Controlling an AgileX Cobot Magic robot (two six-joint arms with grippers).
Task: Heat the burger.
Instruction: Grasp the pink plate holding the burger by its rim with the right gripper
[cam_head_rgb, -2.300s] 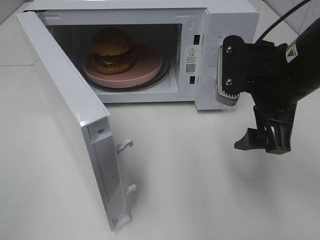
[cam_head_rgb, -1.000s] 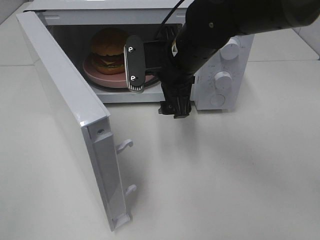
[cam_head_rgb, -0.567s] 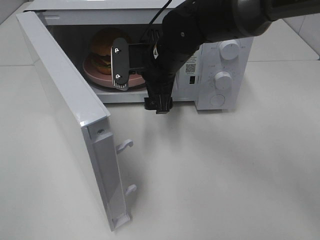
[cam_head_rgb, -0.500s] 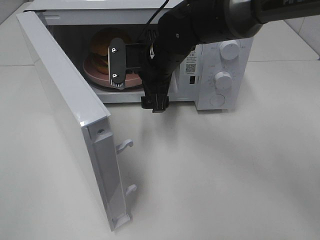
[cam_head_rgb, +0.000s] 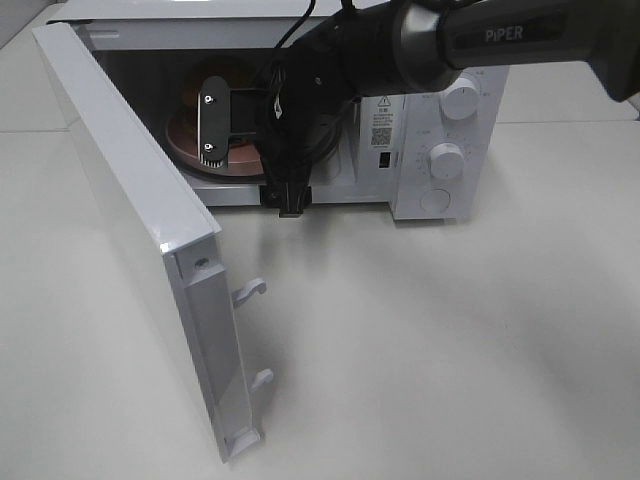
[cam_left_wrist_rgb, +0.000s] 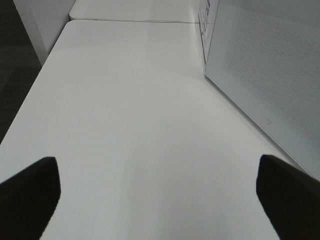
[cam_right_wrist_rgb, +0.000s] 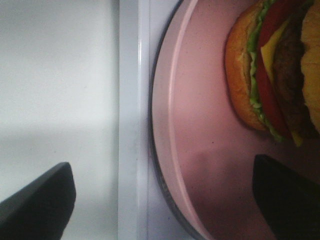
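The burger (cam_right_wrist_rgb: 272, 75) sits on a pink plate (cam_right_wrist_rgb: 200, 150) inside the open microwave (cam_head_rgb: 440, 60). In the high view my right arm hides most of it; only a bit of brown bun (cam_head_rgb: 228, 78) and the plate's left rim (cam_head_rgb: 178, 138) show. My right gripper (cam_head_rgb: 288, 203) hangs fingers-down at the microwave's front sill, just in front of the plate. In the right wrist view it (cam_right_wrist_rgb: 160, 205) is open and empty, its fingers (cam_right_wrist_rgb: 37, 200) wide apart. My left gripper (cam_left_wrist_rgb: 157, 200) is open and empty over bare table beside the door's outer face; it is out of the high view.
The microwave door (cam_head_rgb: 140, 210) stands swung open to the left, its latch hooks (cam_head_rgb: 250, 292) sticking out toward the table. The control knobs (cam_head_rgb: 445, 158) are on the microwave's right panel. The white table (cam_head_rgb: 450, 340) runs in front.
My right arm has swung left from beside the control panel across the microwave's opening, and now covers the burger in the high view. The door, plate and burger have not moved.
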